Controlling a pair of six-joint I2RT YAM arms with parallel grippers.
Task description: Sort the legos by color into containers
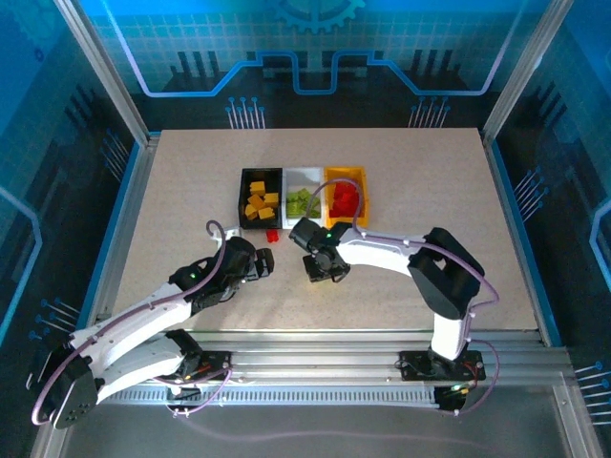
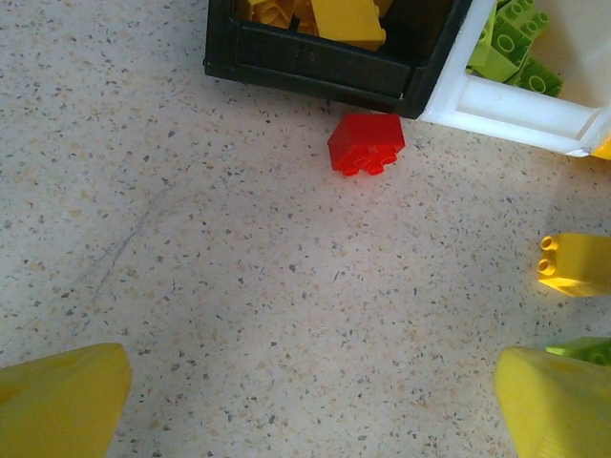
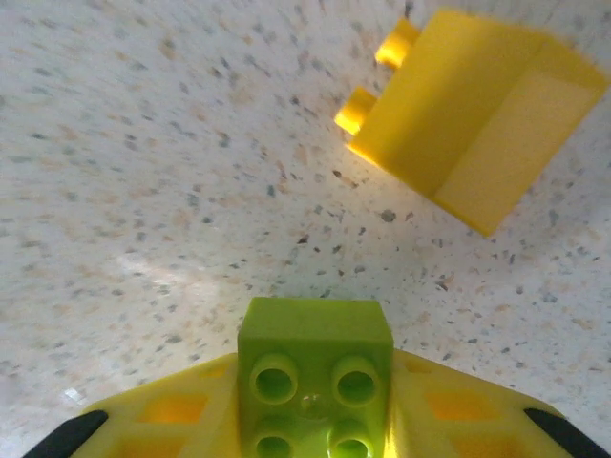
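From above, the left arm lies low, stretched toward the black bin (image 1: 242, 200), with the left gripper (image 1: 261, 263) short of a red brick (image 1: 272, 235). The right arm folds at the elbow, and the right gripper (image 1: 321, 269) is down at the table before the white bin (image 1: 304, 172).

Left wrist: fingers (image 2: 67, 401) spread wide, and the red brick sits by the black bin's wall, probably touching.

Right wrist: jaws pinching a lime green brick (image 3: 315, 372), with a yellow brick (image 3: 477, 114) lying just beyond.

Speckled beige table (image 1: 181, 200), blue backdrop (image 1: 191, 43)
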